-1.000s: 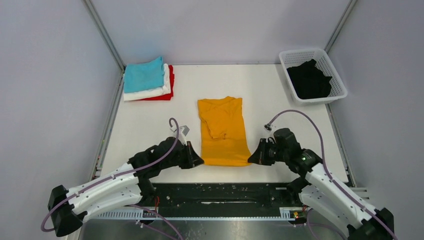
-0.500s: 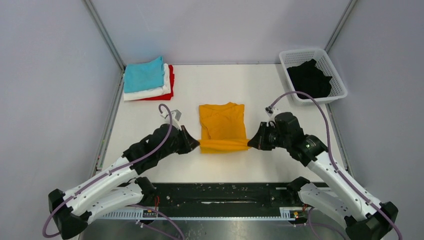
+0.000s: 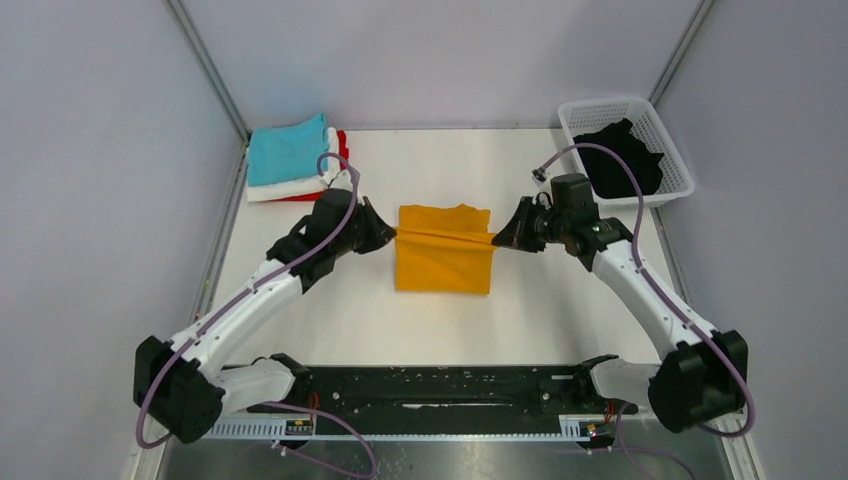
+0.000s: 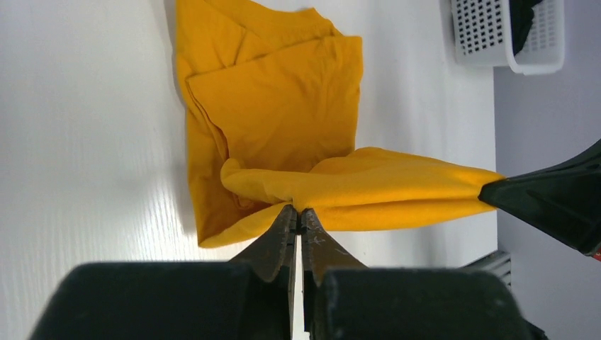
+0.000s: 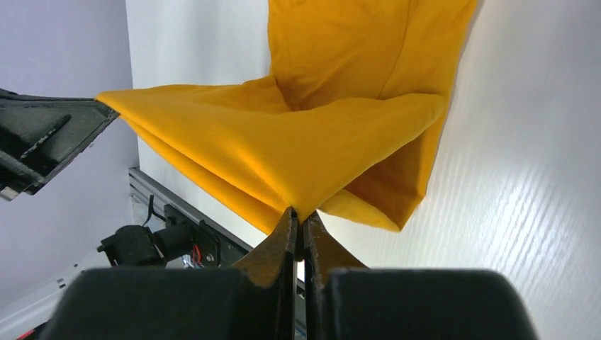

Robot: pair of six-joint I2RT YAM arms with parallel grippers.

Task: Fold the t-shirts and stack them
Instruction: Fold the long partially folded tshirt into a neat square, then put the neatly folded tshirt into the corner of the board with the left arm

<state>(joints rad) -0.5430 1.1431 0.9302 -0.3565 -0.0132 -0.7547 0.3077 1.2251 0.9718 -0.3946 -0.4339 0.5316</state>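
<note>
A mustard-orange t-shirt (image 3: 444,262) lies folded in the middle of the table, its near hem lifted and stretched taut between both grippers. My left gripper (image 3: 394,235) is shut on the hem's left corner (image 4: 298,202). Pinching the right corner (image 5: 301,212) is my right gripper (image 3: 495,240), also shut. The lifted edge hangs over the shirt's far half. Folded teal (image 3: 288,150), white (image 3: 300,186) and red (image 3: 341,160) t-shirts are stacked at the back left. A black t-shirt (image 3: 620,160) lies crumpled in the basket.
The white lattice basket (image 3: 668,150) stands at the back right. Metal frame posts rise at the back corners. A black rail (image 3: 450,385) runs along the near edge between the arm bases.
Both grippers have carried the orange shirt's near hem up and away from the near edge, over the shirt's middle. The shirt now looks shorter, doubled over.
</note>
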